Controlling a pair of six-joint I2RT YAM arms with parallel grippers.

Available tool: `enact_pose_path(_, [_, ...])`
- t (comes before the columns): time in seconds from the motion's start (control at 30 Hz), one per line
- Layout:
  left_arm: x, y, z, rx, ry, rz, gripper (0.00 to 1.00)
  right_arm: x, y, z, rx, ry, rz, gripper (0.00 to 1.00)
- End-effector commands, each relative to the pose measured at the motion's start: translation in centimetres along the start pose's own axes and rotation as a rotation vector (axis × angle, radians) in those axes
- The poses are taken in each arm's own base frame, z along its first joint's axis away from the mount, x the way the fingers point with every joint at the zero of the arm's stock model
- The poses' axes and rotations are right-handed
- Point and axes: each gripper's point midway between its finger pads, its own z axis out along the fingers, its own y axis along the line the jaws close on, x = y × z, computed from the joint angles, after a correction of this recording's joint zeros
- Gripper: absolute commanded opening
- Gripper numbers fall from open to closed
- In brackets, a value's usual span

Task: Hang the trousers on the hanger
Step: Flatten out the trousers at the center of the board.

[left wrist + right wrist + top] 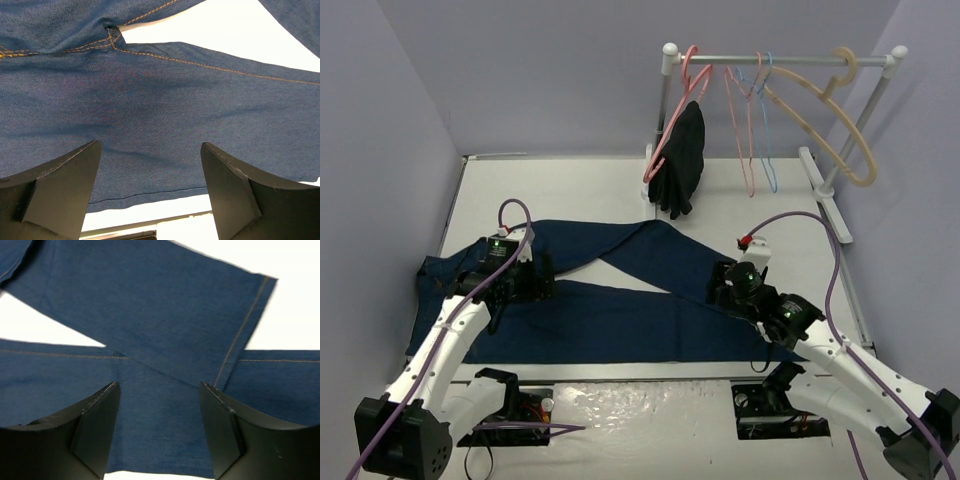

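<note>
Top view: dark navy trousers [620,325] flat on a white table [570,190], legs crossed in a loose X.

Left gripper [532,280] poised over the seat end, fingers [60,190] released and wide apart. Only denim and orange stitching in the gap. Crotch seam ahead and to the left of the fingertips, near edge of the cloth just behind them.

Right gripper [718,285] poised over the crossing of the two legs, fingers [95,430] also released, gripping nothing. A hemmed leg end ahead and to the right of the fingertips.

Cannot tell whether either pair is touching the cloth or just above it.

Light-blue hanger [773,185] well beyond both sets of fingers, hung on a rail [800,58] at the far right. Close beside pink hangers [750,188], near a thicker beige hanger [820,135] and a black garment [685,160].

Likely trouble from here:
- Closing on the crossing and pinching both legs at once, then lifting a twisted bundle too bulky for the thin wire triangle.
- Catching only the top layer and losing it under the weight of long denim.
- Dragging trailing cloth into the rack.
- Reaching for a pink neighbour instead of the blue wire, given the crowding.

Lift judged not yet begun.
</note>
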Motion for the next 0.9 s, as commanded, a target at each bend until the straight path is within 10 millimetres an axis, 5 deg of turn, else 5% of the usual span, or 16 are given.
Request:
enact_pose_path(0.0, [-2.8,-1.1,-1.0,0.031,-0.066,0.015,0.78,-4.0,0.8,0.7,0.1,-0.07,0.02,0.63])
enact_pose_path(0.17, [-3.1,-1.4,-1.0,0.043,-0.088,0.009,0.78,-5.9,-0.1,5.7,0.224,0.021,-0.032,0.64])
enact_pose_path(0.4, [-2.3,-1.4,-0.1,0.06,-0.071,0.017,0.78,-7.3,2.8,12.5,0.029,0.141,-0.291,0.68])
enact_pose_path(0.87, [-2.2,-1.4,0.0,0.061,-0.067,0.024,0.78,-7.9,4.5,20.3,-0.255,0.184,-0.479,0.75])
